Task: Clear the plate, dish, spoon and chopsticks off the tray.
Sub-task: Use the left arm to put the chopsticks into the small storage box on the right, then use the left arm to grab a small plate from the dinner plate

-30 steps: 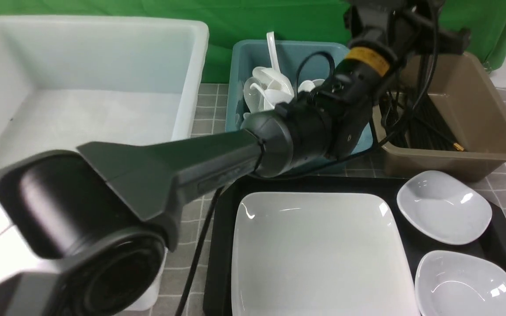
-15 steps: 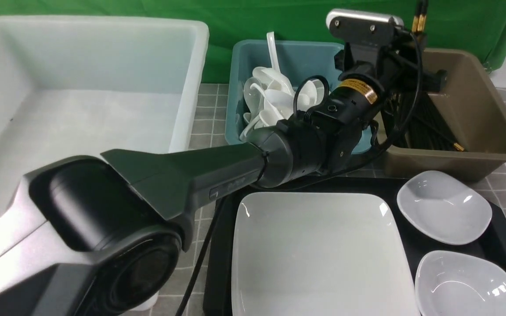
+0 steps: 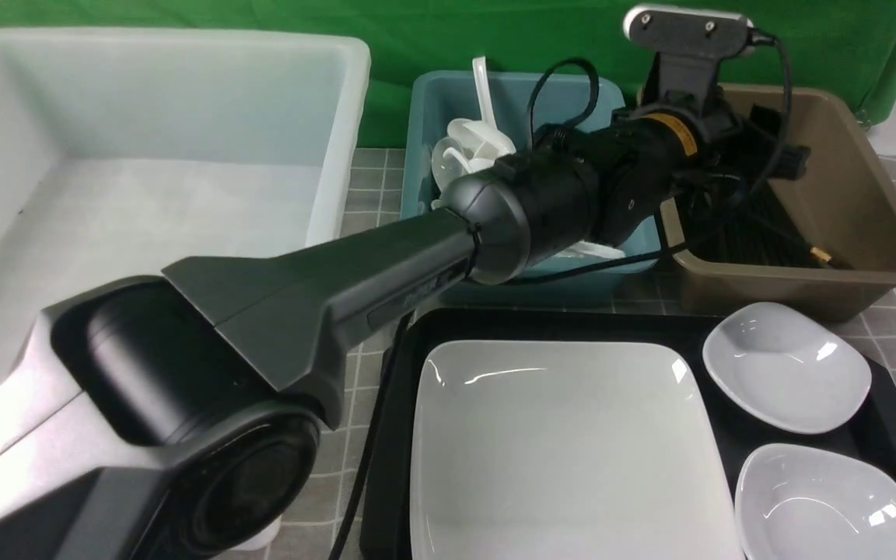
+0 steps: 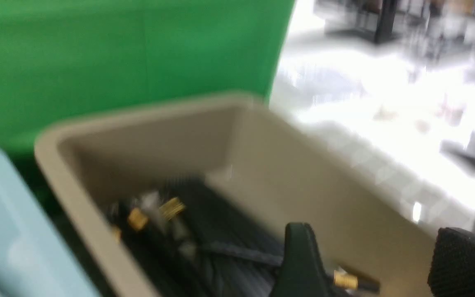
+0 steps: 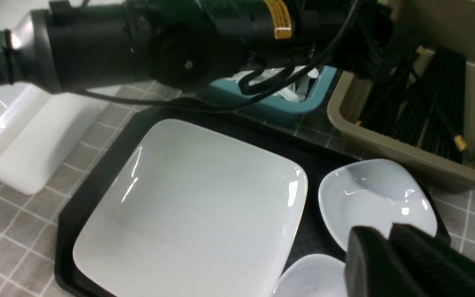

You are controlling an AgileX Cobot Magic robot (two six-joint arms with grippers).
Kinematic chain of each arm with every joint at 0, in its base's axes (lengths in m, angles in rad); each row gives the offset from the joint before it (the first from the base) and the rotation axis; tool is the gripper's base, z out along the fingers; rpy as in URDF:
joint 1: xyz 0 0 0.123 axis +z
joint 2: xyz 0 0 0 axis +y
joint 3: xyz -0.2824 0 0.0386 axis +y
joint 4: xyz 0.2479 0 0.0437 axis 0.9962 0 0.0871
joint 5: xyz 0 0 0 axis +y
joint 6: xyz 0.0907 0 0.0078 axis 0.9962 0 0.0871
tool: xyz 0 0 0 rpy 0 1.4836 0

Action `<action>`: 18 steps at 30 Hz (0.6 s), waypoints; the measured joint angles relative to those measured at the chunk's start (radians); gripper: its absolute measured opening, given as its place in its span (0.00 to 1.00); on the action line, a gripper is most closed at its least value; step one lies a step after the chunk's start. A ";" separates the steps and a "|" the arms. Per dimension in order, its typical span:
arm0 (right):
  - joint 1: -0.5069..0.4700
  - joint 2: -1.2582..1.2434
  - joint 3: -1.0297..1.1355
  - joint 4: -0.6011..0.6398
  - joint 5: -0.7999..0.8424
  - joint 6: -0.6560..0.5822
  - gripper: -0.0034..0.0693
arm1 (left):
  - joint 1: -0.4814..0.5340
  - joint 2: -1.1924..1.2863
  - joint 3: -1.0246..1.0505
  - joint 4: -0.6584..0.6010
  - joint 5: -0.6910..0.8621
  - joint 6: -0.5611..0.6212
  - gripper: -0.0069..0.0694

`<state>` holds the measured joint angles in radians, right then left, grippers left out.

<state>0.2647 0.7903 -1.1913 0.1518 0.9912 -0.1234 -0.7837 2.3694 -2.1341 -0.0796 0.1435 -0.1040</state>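
Observation:
The large white plate lies on the black tray, also in the right wrist view. Two small deep white dishes sit on the tray's right side. Black chopsticks with gold bands lie in the brown bin, also in the left wrist view. White spoons are piled in the teal bin. My left gripper hangs open and empty over the brown bin. My right gripper is shut and empty above the small dishes.
A big white tub stands at the left. The teal bin and the brown bin stand side by side behind the tray. My left arm stretches across from front left to back right, over the tray's far left corner.
My left wrist has dropped lower over the brown bin. Gold-tipped sticks that stood up beside it half a second ago no longer show there. The plate and dishes have not moved.

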 joint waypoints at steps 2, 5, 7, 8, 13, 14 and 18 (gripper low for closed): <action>0.000 0.000 0.000 0.000 0.012 0.001 0.19 | -0.002 -0.020 -0.046 -0.029 0.226 -0.003 0.56; 0.000 0.000 0.000 -0.010 0.026 0.016 0.19 | -0.012 -0.068 -0.082 -0.068 0.464 0.005 0.41; 0.000 0.000 0.000 -0.035 0.035 0.035 0.19 | -0.023 -0.103 -0.095 -0.071 0.620 0.018 0.26; 0.000 0.000 0.002 -0.061 0.042 0.041 0.19 | -0.030 -0.122 -0.098 -0.072 0.686 0.025 0.19; 0.000 -0.001 0.023 -0.231 0.112 0.109 0.19 | -0.068 -0.155 -0.102 -0.089 0.896 0.031 0.10; 0.000 -0.001 0.025 -0.269 0.144 0.134 0.19 | -0.085 -0.158 -0.089 -0.092 0.928 0.038 0.09; 0.000 -0.001 0.029 -0.307 0.175 0.159 0.16 | -0.137 -0.138 -0.024 -0.085 0.980 0.069 0.09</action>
<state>0.2647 0.7891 -1.1623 -0.1557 1.1665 0.0355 -0.9212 2.2312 -2.1579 -0.1649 1.1232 -0.0347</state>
